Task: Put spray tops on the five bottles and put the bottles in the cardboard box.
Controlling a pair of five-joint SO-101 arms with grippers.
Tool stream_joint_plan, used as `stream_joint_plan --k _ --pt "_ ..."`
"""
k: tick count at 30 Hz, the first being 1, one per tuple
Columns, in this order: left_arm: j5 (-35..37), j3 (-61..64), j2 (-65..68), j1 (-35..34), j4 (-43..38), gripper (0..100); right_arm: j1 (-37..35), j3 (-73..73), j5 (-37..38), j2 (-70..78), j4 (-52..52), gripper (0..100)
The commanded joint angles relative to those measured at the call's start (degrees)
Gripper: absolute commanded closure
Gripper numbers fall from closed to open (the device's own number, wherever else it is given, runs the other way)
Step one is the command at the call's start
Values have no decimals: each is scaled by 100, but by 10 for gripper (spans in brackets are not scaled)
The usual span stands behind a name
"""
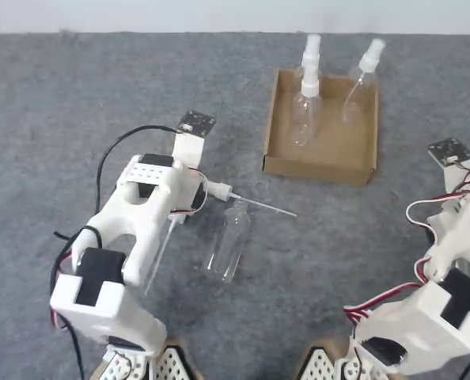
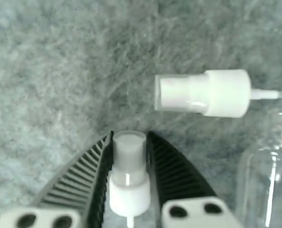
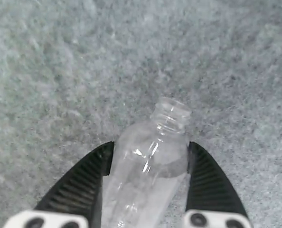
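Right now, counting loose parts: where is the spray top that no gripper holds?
In the high view the loose spray top lies on the grey mat, left of centre, beside the left arm and by the lying uncapped bottle.

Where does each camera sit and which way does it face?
High view: fixed overhead, looking down on grey carpet, brown cardboard box, white left arm, white right arm.
Left wrist view: on left arm, facing carpet past left gripper, shut on held white spray top.
Right wrist view: on right arm, facing carpet past right gripper, shut on clear uncapped bottle.
Shared: high and left wrist views both show the loose white spray top.
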Motion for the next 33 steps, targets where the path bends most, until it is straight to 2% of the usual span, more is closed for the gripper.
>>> stream_joint_plan --k 1,5,9,13,15,19,28,33 --pt "202 -136 -659 -44 176 990 84 -264 53 -101 22 820" --pt "299 4 -1793 9 738 989 40 -316 26 -233 268 766" --pt "475 75 -2989 -9 1248 988 4 -334 -492 -549 295 743" --pt "484 391 -3895 0 1336 988 -101 -378 -615 -840 699 722" --pt "484 620 -4176 18 1284 988 -84 -589 -923 -866 1059 718" --pt "484 945 -4387 9 1029 988 -48 -888 -1688 -567 1341 720" --pt "475 1007 -4378 -26 1029 988 -48 -1987 -2189 945 1314 722" --pt "475 1007 -4378 -26 1029 988 -57 -2224 -2154 1332 1270 847"
